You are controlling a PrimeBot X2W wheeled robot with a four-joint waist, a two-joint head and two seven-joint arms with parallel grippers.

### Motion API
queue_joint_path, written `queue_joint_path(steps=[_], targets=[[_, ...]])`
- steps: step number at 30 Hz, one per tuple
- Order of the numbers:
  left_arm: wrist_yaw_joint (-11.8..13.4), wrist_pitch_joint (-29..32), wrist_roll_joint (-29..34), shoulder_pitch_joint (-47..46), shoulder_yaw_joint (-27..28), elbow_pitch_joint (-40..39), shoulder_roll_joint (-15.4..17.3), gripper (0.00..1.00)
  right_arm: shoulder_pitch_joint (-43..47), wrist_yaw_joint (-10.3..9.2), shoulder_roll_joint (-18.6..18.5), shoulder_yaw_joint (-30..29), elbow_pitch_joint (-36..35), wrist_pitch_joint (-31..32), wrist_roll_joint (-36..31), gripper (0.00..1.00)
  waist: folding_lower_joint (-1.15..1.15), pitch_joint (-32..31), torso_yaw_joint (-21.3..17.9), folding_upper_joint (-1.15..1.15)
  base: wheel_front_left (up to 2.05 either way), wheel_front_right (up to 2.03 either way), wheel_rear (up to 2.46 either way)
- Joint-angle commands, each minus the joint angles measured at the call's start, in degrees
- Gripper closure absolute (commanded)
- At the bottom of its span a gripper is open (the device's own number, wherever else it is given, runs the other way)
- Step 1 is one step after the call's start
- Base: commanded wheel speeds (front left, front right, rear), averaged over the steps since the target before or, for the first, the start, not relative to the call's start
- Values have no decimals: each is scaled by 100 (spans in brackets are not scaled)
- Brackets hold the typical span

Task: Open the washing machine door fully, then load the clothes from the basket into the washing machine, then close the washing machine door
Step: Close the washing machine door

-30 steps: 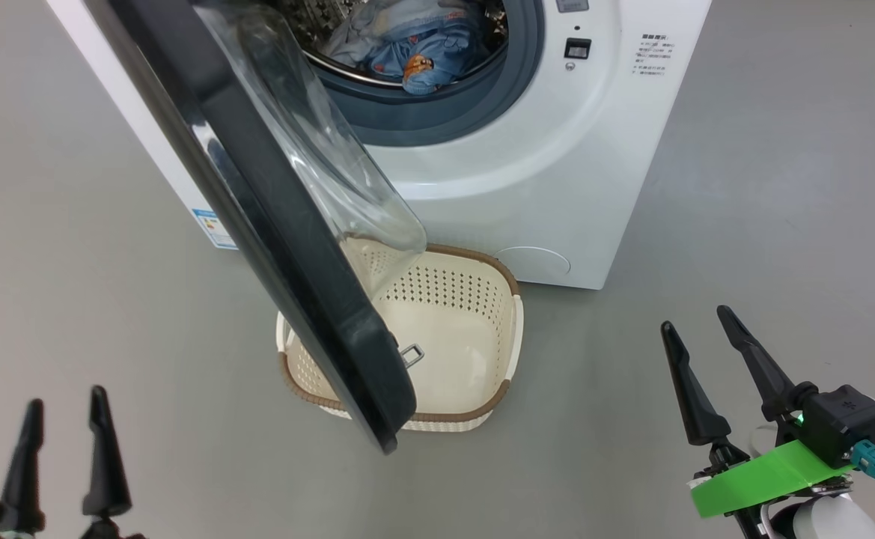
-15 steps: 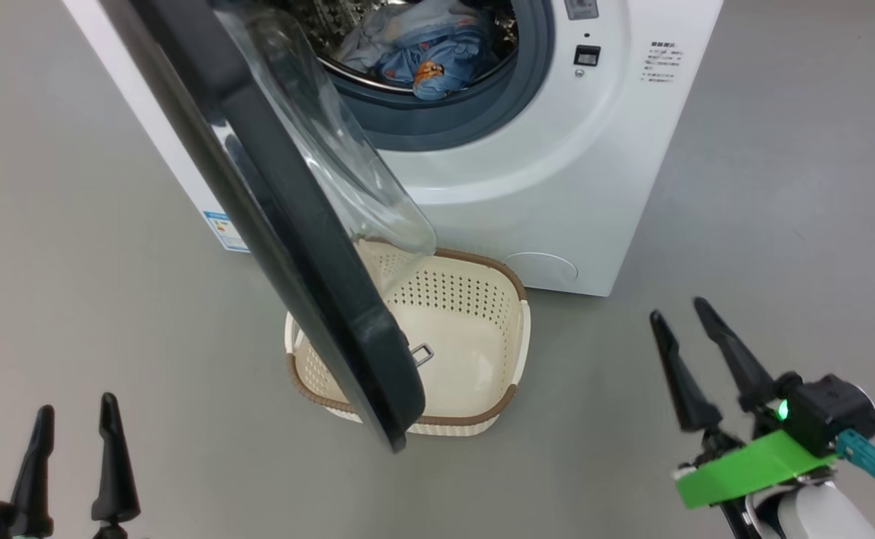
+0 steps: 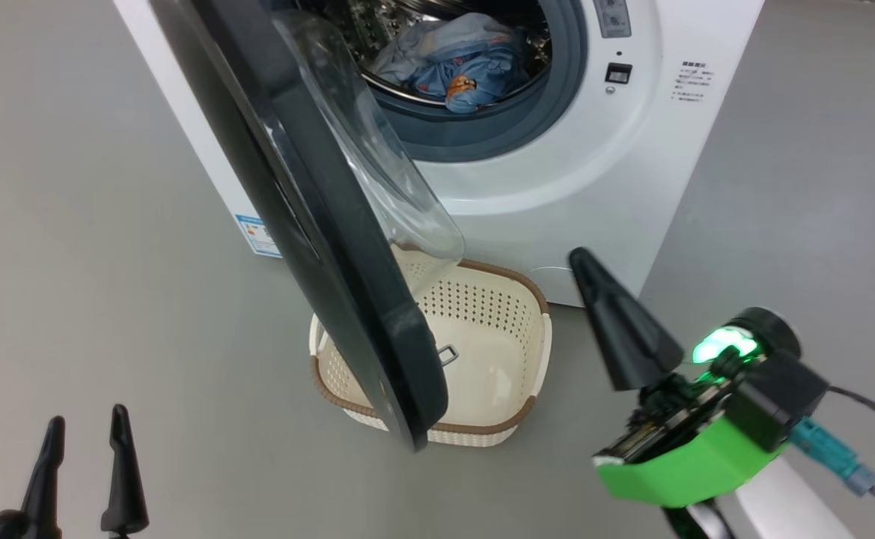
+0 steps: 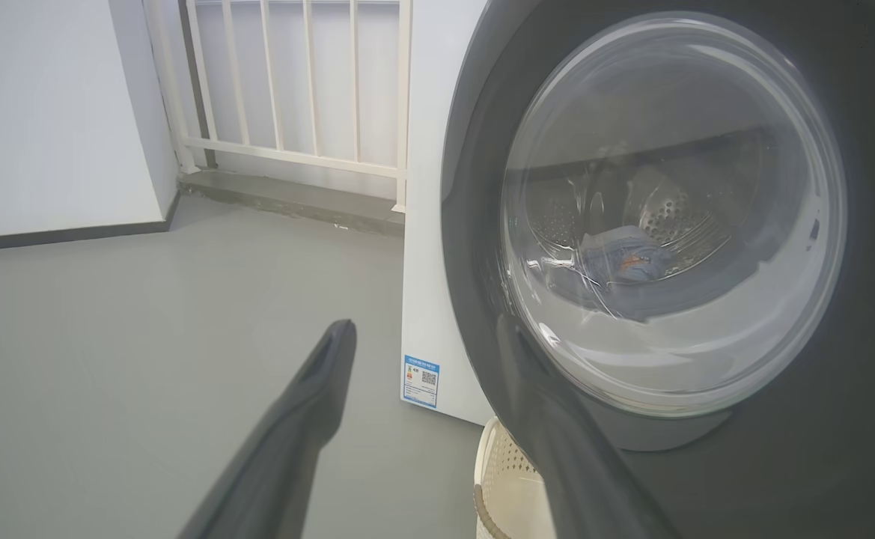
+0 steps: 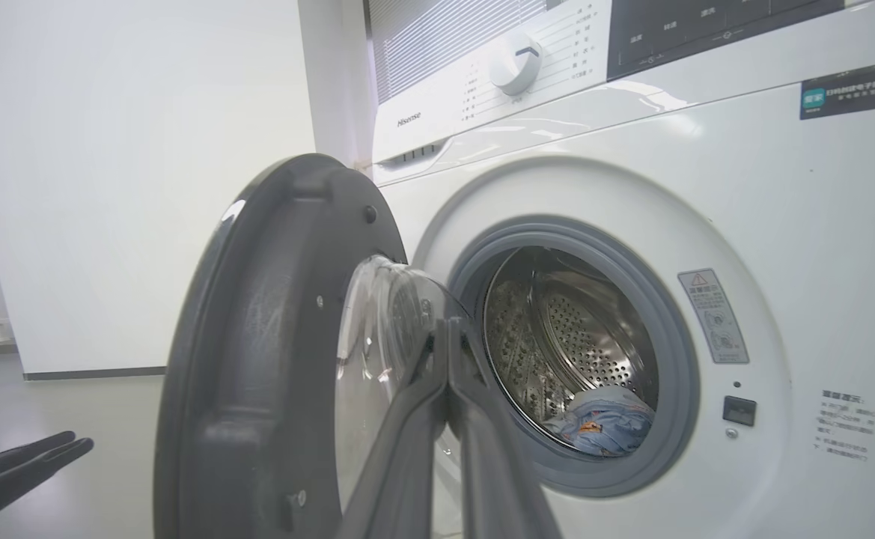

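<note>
The washing machine stands ahead with its glossy black washing machine door swung out towards me over the basket, which looks empty. The clothes, blue with an orange print, lie inside the steel drum and show again as a heap of clothes in the right wrist view. My left gripper is low at the left, clear of the door's outer face, open with nothing between its fingers. My right gripper is raised right of the basket, shut on nothing, its tips pointing at the door's inner glass.
Grey floor lies all round the machine. A white railing and a white wall stand behind its left side. A blue label sticker marks the lower front corner. The door's lower edge hangs over the basket's left half.
My right gripper has closed from open, rolled over and risen towards the machine. The head camera has shifted, so the whole scene sits further right. The left gripper has stayed low.
</note>
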Motion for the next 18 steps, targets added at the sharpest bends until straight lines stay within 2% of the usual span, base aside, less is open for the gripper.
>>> queue_joint_path(steps=[1, 10, 18], targets=[[3, -37, 54, -35, 183, -126, 72, 0, -182, 24, 65, 284, -273, -28, 38, 100, 0, -30, 55, 0, 0, 0, 0], [3, -37, 104, -19, 106, -110, 15, 0, -393, 24, 198, 1430, -643, -28, 123, 100, 0, -54, 192, 0, 0, 0, 0], [3, -37, 145, -17, 49, -81, -34, 0, -382, 24, 231, 2149, -370, -28, 302, 100, 0, -61, 307, 0, 0, 0, 0]])
